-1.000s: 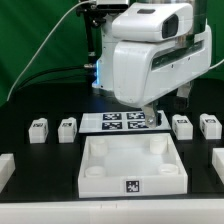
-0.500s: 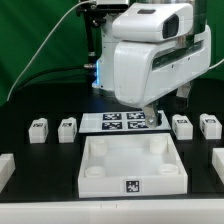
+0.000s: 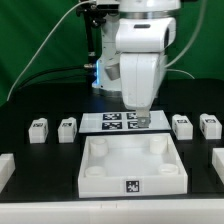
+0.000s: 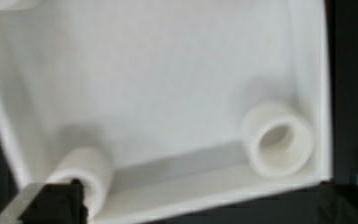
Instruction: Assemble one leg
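Four small white legs with square tags stand in a row on the black table: two at the exterior view's left [image 3: 38, 129] [image 3: 67, 127] and two at its right [image 3: 182, 125] [image 3: 209, 125]. My gripper [image 3: 141, 119] hangs low over the back edge of the big white tray-like panel [image 3: 100, 160], away from every leg. In the wrist view the panel's inside [image 4: 158, 90] fills the picture, with two round sockets [image 4: 279, 140] [image 4: 78, 170]. My gripper [image 4: 197, 208] looks open and empty, with dark fingertips [image 4: 37, 200] only at the picture's edges.
The marker board [image 3: 112, 121] lies flat behind the panel, between the two pairs of legs. White parts lie at the table's left edge [image 3: 5, 165] and right edge [image 3: 219, 160]. The arm's base [image 3: 100, 60] stands behind, before a green backdrop.
The wrist has turned, so the hand now looks narrower in the exterior view. The gripper's tip has moved to the left in that view. The legs and the panel have not moved.
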`<state>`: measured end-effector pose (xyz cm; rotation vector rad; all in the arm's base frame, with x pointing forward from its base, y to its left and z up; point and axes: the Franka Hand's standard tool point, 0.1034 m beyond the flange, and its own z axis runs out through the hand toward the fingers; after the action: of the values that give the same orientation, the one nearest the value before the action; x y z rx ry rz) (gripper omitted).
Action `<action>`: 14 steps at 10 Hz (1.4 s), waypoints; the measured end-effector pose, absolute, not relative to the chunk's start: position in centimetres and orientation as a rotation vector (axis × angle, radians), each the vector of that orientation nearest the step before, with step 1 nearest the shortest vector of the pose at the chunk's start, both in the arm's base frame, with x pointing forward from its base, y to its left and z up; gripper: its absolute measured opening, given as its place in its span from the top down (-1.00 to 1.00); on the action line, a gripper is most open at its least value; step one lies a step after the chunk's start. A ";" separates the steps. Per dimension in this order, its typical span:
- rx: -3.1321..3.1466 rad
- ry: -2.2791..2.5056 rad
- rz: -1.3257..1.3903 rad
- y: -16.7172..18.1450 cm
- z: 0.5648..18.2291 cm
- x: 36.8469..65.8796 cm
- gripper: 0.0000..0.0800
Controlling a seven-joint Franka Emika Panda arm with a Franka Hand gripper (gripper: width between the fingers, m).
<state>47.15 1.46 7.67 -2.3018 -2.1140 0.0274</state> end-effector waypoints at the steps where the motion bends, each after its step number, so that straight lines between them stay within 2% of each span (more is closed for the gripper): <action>1: -2.240 -2.170 0.026 0.7 6.6 45.9 -0.63; 5: -2.257 -2.117 0.010 -0.4 1.6 43.1 -0.63; 6: -2.262 -2.115 -0.005 -0.4 0.9 43.2 -0.63; 8: -2.264 -2.109 -0.005 -0.4 0.6 43.1 -0.63; 10: -2.265 -2.107 -0.003 -0.4 0.6 43.0 -0.01; 11: -2.265 -2.107 -0.003 -0.4 0.6 43.0 0.50; 12: -2.265 -2.107 -0.003 -0.4 0.5 43.0 0.50; 13: -2.265 -2.107 -0.003 -0.4 0.5 43.0 0.86; 14: -2.268 -2.108 -0.008 -0.4 0.6 43.1 0.86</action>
<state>43.11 -0.42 0.59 -2.2683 -2.1076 -0.0081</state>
